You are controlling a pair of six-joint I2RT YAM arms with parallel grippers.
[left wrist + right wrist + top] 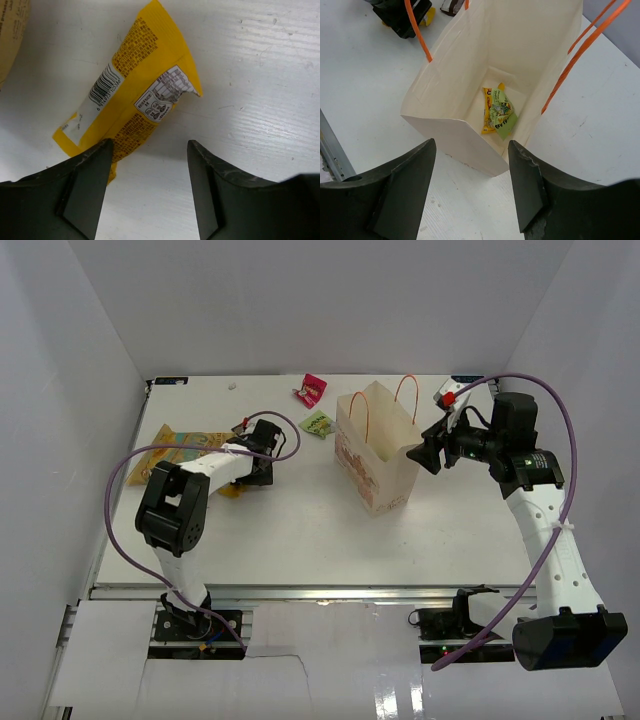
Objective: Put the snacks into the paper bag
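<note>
snacks are seen in two places: some loose on the far left part of a white table (300, 540), and two already inside the paper bag (392, 468). the bag is stood upright near the middle of the table with its mouth open. orange cord handles (418, 31) are raised above the rim, and a reddish print is shown on its side. at the bottom of the bag an inner yellow packet (489, 107) is laid flat, with an inner green packet (504, 116) partly over it.

the left gripper (150, 146) is held low over the table, left of the bag. its fingers are spread wide and nothing is gripped between them. a loose yellow packet (132, 85) is laid barcode side up just ahead of the fingers. one corner is hidden behind a finger, so contact cannot be told. a larger yellow-tan pouch (185, 445) is laid flat just left of this gripper. a magenta-pink packet (312, 390) is laid near the far edge of the table. a light green packet (318, 424) is laid between it and the bag, apart from both.

the right gripper (470, 145) is held above the bag's right rim and pointed mostly sideways, towards the bag. its fingers are parted wide and nothing is held.
</note>
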